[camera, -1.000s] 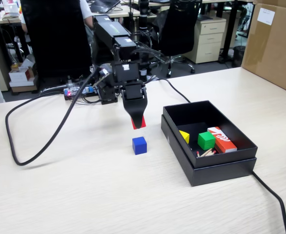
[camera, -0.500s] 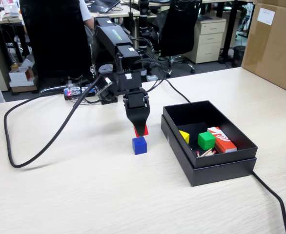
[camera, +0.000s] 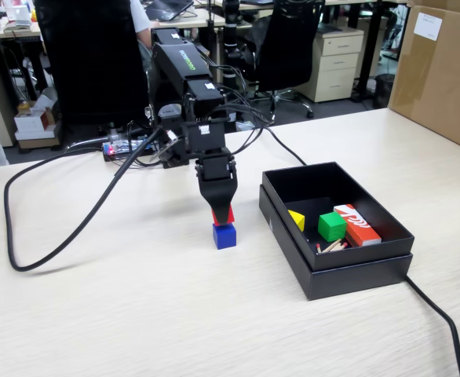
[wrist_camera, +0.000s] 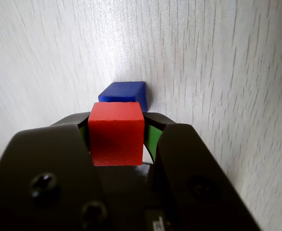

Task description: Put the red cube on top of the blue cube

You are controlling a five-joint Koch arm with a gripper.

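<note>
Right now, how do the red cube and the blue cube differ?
The small matte solid-red cube is clamped between the claw's jaws, while the small matte solid-blue cube stands free on the table. Red sits just above blue; I cannot tell whether they touch. Both look the same size.

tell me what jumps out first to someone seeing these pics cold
The black arm's gripper near the middle of the table, shut on the red cube and holding it just over the blue cube; the fixed view cannot settle whether they touch. To the right in that view sits an open black box with a green cube, a yellow piece and a red-and-white box inside.
</note>
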